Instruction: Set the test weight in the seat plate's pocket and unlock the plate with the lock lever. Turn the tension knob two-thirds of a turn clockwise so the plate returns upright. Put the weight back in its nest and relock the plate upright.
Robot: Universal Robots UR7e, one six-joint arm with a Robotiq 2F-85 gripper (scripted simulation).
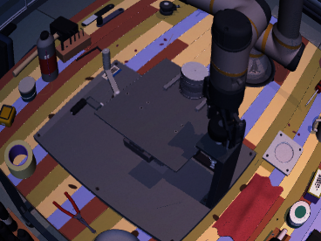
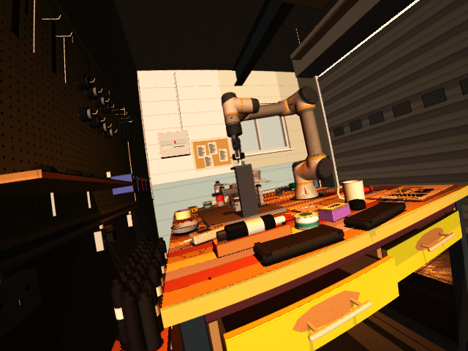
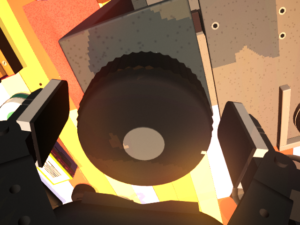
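Observation:
My gripper (image 3: 143, 126) is open and holds nothing. It hangs straight down over the tension knob (image 3: 145, 121), a dark ribbed disc with a pale round centre, with one finger on each side of the knob. The knob sits on top of a tall dark post (image 1: 222, 168) at the right end of the grey fixture base (image 1: 131, 148). The seat plate (image 1: 150, 113) is the large grey panel left of the post. The ribbed grey test weight (image 1: 194, 80) stands near the plate's far edge. The lock lever (image 1: 110, 72), a grey upright handle, stands at the plate's far left corner.
The post (image 2: 245, 190) under my fingers is the nearest obstacle. My own arm's base (image 1: 261, 65) stands behind it. A red mat (image 1: 250, 205) and a square white plate (image 1: 282, 153) lie to the right. Red pliers (image 1: 72, 211), a tape roll (image 1: 18, 158) and a red can (image 1: 47, 56) lie to the left.

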